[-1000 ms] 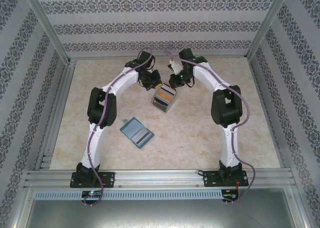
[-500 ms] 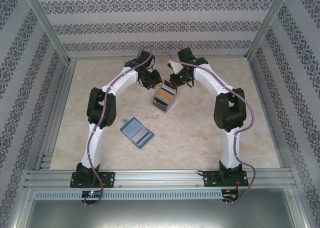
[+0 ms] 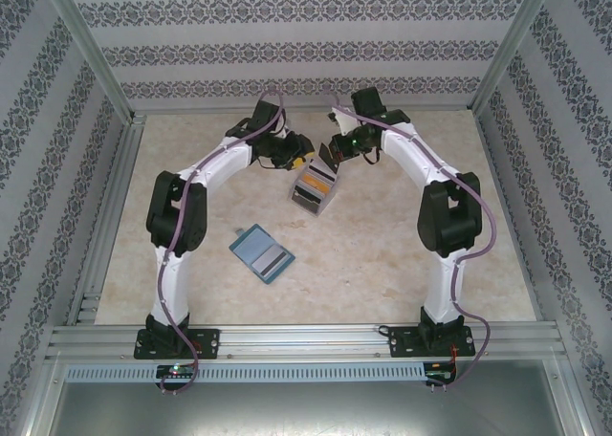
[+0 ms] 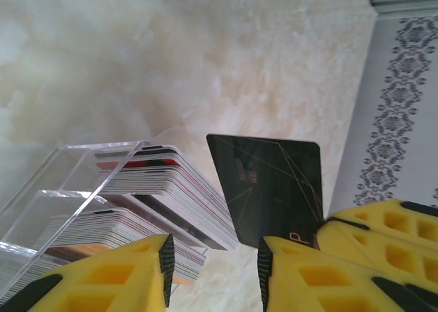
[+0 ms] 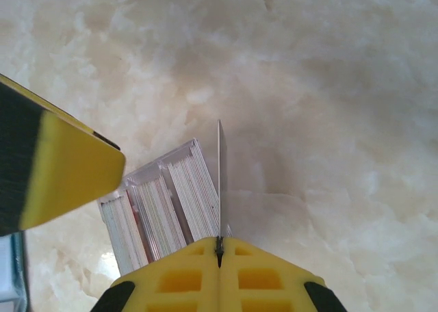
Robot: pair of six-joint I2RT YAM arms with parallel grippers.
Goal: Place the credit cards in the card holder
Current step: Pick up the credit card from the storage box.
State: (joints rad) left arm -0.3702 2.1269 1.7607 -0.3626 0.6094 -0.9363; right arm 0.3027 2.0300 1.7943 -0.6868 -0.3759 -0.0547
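Credit cards (image 5: 161,213) mostly stand upright in the clear box (image 3: 314,189) at the far middle of the table (image 3: 402,273). One dark card (image 4: 270,182) is out, just above the box. Card holder (image 3: 262,253) lies open and flat nearer the bases, left of centre, well apart from the box. No card seen in its pockets from the top view (too small to be sure).

Step, by my read: card extracted, carry to the holder not yet begun.

Right gripper (image 5: 220,242) is pinched tight on the dark card's lower edge, and the card stands straight up out of the jaws, edge-on to that wrist camera. Left gripper (image 4: 215,261) is partly open with nothing between the fingers. Its right finger sits just beside the card, contact unclear.

Next move likely: right arm holds the card up clear of the box and the left gripper closes on it, a handover before the pocket slot. Thin slot, little tolerance. Left arm probably needs to take the card from the right gripper.
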